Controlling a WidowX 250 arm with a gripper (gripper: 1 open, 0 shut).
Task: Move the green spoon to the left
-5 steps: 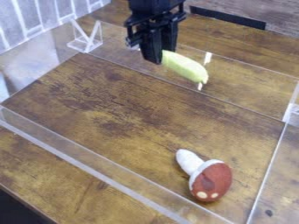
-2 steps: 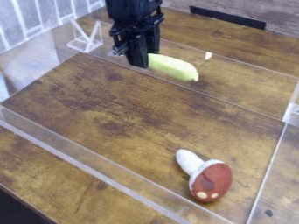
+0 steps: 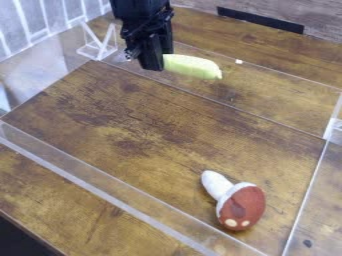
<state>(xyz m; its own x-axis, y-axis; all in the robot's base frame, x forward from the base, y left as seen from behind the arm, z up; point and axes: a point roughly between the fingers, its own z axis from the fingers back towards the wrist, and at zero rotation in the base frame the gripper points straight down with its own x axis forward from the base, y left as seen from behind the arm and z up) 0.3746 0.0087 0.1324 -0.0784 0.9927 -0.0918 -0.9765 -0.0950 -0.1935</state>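
The green spoon (image 3: 195, 67) shows its thick yellow-green handle, hanging tilted above the far part of the wooden table. My black gripper (image 3: 152, 58) is shut on the spoon's left end, which is hidden behind the fingers together with the metal bowl. The handle sticks out to the right of the gripper. A small bright glint (image 3: 239, 62) lies on the wood just right of the handle's tip.
A toy mushroom (image 3: 235, 200) with a brown-red cap and white stem lies at the near right. A clear plastic wall (image 3: 134, 205) runs along the front of the work area, with another clear wall (image 3: 327, 130) at the right. A clear stand (image 3: 96, 40) sits at the far left.
The gripper has carried the spoon to the left along the far side of the table. The mushroom has stayed in place.
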